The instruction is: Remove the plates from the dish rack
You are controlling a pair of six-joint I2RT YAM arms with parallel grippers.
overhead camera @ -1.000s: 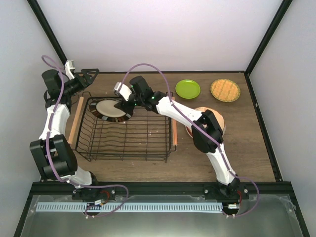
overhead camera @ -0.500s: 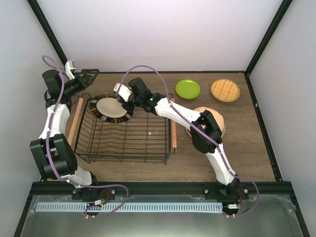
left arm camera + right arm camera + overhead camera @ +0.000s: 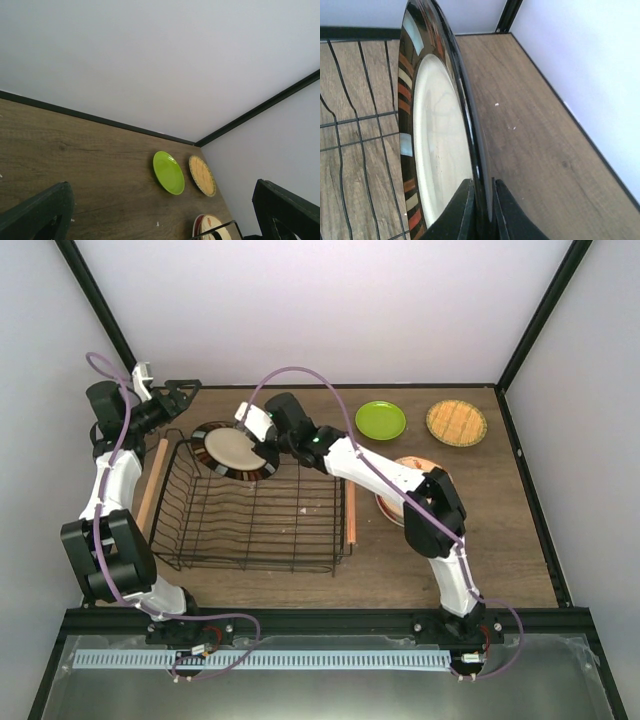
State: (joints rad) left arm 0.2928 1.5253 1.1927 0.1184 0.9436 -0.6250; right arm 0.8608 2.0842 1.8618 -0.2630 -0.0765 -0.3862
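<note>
White walls and black frame posts close in a wood-grain desk [image 3: 500, 540]. From my overhead feed, the black wire rack [image 3: 255, 562] sits on the left half of the desk, with a pale wooden handle [image 3: 153, 485] along its left side and another along its right.

My right arm reaches across the rack to its far-left corner. There the right gripper [image 3: 267, 443] pinches the striped plate [image 3: 232, 451] by its right rim. The plate is tilted, its cream face turned up towards the overhead camera, and its dark rim carries orange and pale stripes. I cannot tell whether its lower edge touches the wires. On the right wrist feed the plate [image 3: 435, 150] stands on edge and fills the middle of the view. Both black fingers [image 3: 461, 212] are pressed against its rim at the bottom, with rack wires and desk behind it.

My left arm is folded back at the far-left corner of the desk, just beyond the rack. The left gripper [image 3: 183, 394] is spread wide and holds nothing; on its wrist feed the two fingers [image 3: 37, 215] sit at opposite bottom corners.

The green plate [image 3: 381, 420] and the orange plate [image 3: 456, 422] lie flat side by side near the back wall, well apart from the rack. More plates [image 3: 386, 502] lie right of the rack, mostly hidden behind my right arm.
</note>
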